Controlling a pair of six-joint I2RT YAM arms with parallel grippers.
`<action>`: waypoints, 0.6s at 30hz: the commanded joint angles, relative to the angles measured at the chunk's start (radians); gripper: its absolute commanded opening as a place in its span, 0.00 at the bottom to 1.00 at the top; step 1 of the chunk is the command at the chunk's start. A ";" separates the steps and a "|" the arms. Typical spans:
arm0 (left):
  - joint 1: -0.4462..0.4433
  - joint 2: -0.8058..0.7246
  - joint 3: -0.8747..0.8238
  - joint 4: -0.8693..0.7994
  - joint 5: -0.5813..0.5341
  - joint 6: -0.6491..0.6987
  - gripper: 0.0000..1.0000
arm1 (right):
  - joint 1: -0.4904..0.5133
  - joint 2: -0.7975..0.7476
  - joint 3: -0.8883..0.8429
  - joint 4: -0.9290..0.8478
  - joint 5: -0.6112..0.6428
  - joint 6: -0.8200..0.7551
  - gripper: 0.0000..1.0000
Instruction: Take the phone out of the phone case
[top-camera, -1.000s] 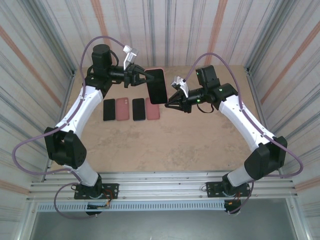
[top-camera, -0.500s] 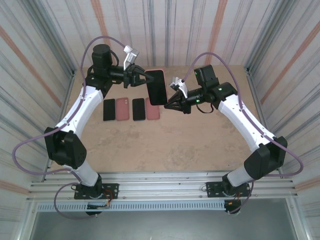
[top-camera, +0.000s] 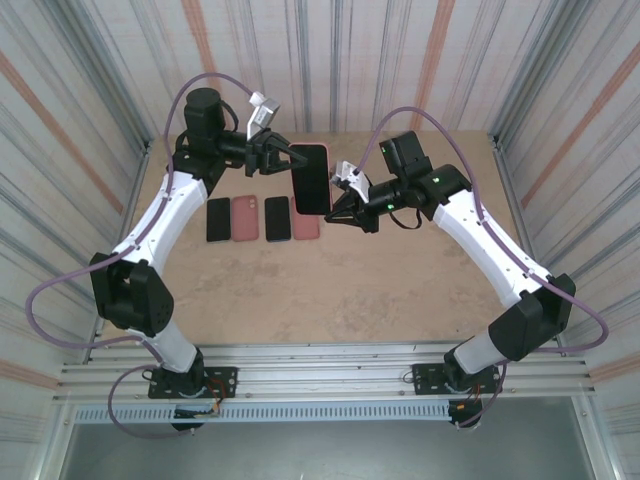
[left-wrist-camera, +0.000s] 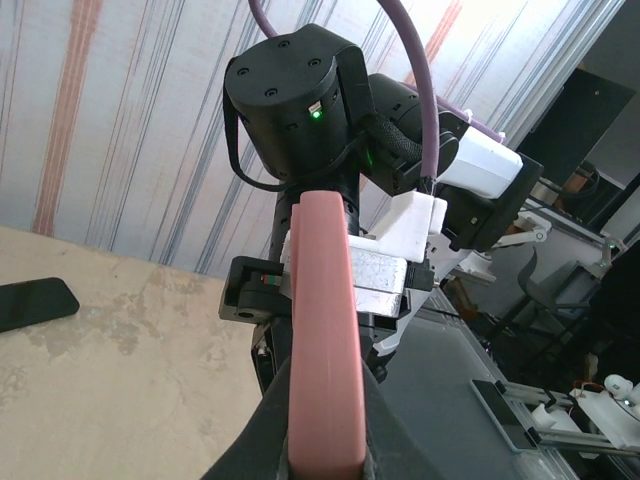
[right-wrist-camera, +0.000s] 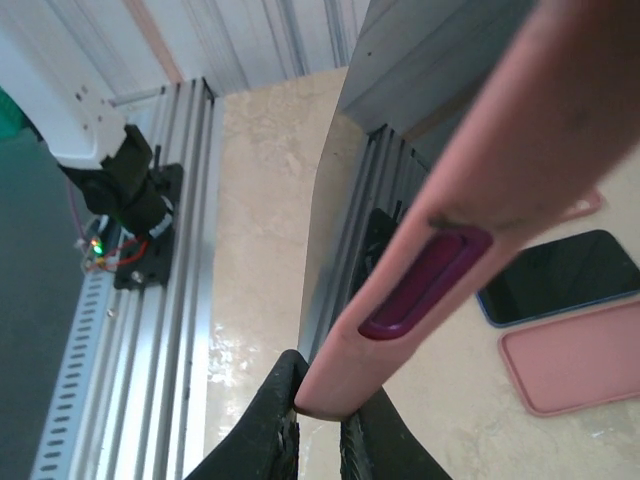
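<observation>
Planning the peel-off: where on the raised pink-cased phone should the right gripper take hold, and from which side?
Take the near corner of the pink-cased phone, from the right arm's side. The left gripper clamps its far left edge, leaving that thin corner free; the right gripper pinches it.

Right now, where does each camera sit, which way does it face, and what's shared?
Top external: above and behind the bases, looking down on the table; both arms, left gripper, right gripper.
Left wrist: faces the right arm; own fingers below.
Right wrist: faces table and rail; own fingers below.
Shared: the cased phone, in all three.
</observation>
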 joint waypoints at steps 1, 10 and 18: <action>-0.030 -0.019 0.026 -0.012 0.054 -0.043 0.00 | 0.026 0.006 0.011 0.065 0.097 -0.085 0.10; -0.067 -0.010 0.001 -0.027 0.032 -0.051 0.00 | 0.009 -0.004 -0.012 0.144 0.120 -0.116 0.10; -0.098 -0.004 -0.022 -0.009 -0.005 -0.078 0.00 | -0.024 -0.013 -0.012 0.190 0.110 -0.143 0.10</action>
